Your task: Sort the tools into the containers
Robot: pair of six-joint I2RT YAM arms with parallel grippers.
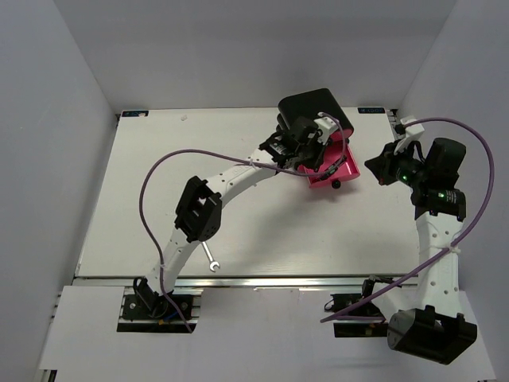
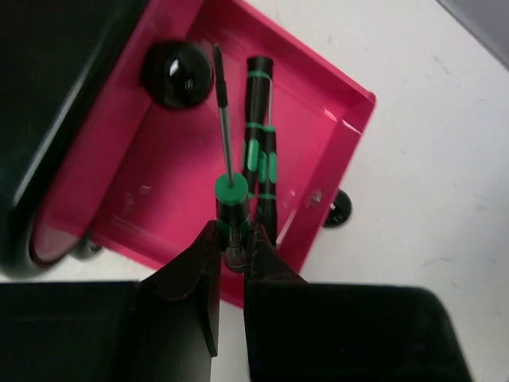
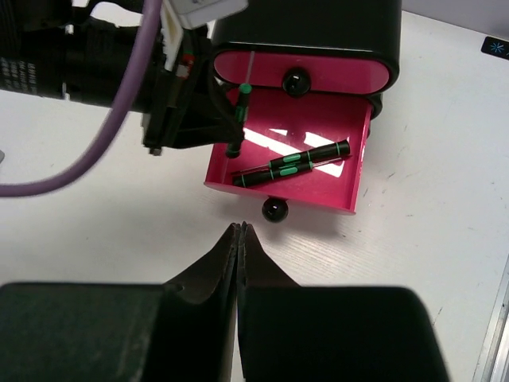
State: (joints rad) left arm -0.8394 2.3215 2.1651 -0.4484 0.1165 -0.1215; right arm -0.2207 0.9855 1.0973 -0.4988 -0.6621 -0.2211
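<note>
The silver wrench (image 1: 211,265) is lying flat on the white worktop (image 1: 159,159), close to the near edge and on the left side. It is well apart from the drawers.

Farther in and to the right, the right pincer (image 3: 239,235) is hanging over the worktop. It is clenched tight, with both fingers pressing together and nothing between them. It is pointing at the open drawer and is not touching it.

Just past it, the open pink drawer (image 3: 356,159) is sticking out toward the near side, with its little black knob (image 3: 274,209) on the front. Two screwdrivers (image 3: 293,165) with dark handles and green rings are lying side by side inside it, near the front.

Over the left part of that drawer, the left pincer (image 2: 233,239) is grasping a third screwdriver (image 2: 231,191) by its handle. The thin metal shaft is pointing away from the pincer, toward the black stack. I cannot tell if the tip is touching anything.

At the far side, the black drawer stack (image 3: 310,24) is sitting on the worktop. The drawer above the open one (image 3: 342,73) is pushed in, showing its pink front and round knob (image 3: 296,79).
</note>
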